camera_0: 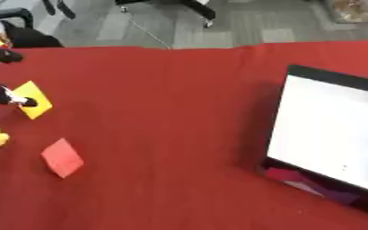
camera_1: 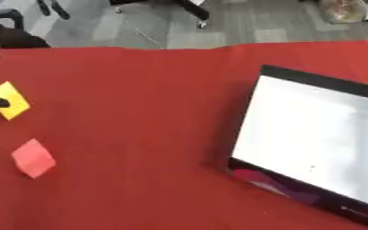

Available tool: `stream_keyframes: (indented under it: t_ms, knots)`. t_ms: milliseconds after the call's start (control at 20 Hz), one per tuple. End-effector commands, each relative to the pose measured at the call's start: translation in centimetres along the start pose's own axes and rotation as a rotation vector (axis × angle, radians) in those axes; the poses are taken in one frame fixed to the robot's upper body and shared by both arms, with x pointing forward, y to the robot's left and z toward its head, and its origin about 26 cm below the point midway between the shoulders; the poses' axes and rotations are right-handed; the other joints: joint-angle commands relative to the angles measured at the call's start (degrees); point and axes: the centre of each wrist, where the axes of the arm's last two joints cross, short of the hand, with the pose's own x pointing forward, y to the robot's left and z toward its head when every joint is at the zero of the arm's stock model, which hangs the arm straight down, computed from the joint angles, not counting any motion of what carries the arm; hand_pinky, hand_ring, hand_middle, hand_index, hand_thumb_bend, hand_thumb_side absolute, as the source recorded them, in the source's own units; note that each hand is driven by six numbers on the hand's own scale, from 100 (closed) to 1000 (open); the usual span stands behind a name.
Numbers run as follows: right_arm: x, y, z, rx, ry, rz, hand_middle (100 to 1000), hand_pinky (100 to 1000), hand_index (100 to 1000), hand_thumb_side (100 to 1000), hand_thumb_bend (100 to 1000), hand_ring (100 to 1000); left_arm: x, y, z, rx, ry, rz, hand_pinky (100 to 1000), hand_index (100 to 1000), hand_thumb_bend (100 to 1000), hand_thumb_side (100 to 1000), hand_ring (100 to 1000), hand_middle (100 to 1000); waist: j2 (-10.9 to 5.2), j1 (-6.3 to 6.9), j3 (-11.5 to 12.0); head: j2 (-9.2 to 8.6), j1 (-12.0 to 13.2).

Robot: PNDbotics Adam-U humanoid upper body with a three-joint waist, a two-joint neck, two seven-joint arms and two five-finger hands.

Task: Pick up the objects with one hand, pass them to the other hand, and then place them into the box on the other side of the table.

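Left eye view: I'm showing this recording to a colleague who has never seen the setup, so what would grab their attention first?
The red tablecloth filling the scene, and the large black-walled box with a white floor at the right. Next, the yellow block at the left edge, which the left hand hovers above with dark fingers, and a red block lying apart below it.

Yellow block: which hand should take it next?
Left. The left hand already has a fingertip above the yellow block at the table's left edge. No right hand shows in either view, and the box sits on the right.
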Motion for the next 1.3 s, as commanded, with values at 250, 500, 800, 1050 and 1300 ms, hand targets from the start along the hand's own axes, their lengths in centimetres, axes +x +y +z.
stream_keyframes:
  t_ms: [250,500,800,1050,1300]
  knots:
    - [1.0,-0.7,-0.8,0.006,-0.037,0.029,1000,911,984,687,100,1000,-0.5,1.6,0.4,0.056,0.045,-0.016,1000,877,758,189,934,823,0.18,0.81,-0.36,-1.38,1.08]
    - [1.0,-0.7,-0.8,0.001,-0.040,0.031,1000,910,982,691,100,1000,-1.0,1.1,0.3,0.049,0.082,-0.009,1000,868,755,190,937,826,0.78,0.98,-0.84,-1.85,1.37]
    - [1.2,-0.7,-0.9,0.000,-0.050,0.036,1000,911,980,696,100,1000,-1.8,0.5,0.5,0.043,0.118,-0.001,1000,860,742,191,944,830,1.60,1.33,-1.47,-2.24,1.57]
    - [1.3,-0.6,-0.9,0.006,-0.055,0.032,1000,912,980,699,100,1000,-2.4,0.1,0.7,0.033,0.139,0.018,1000,866,739,186,944,831,2.05,1.50,-1.48,-2.53,1.88]
    - [1.2,-0.6,-0.7,0.006,-0.048,0.032,1000,914,981,702,100,1000,-2.9,0.0,0.9,0.045,0.161,0.026,1000,888,724,184,945,832,2.36,1.55,-1.61,-2.89,2.27]
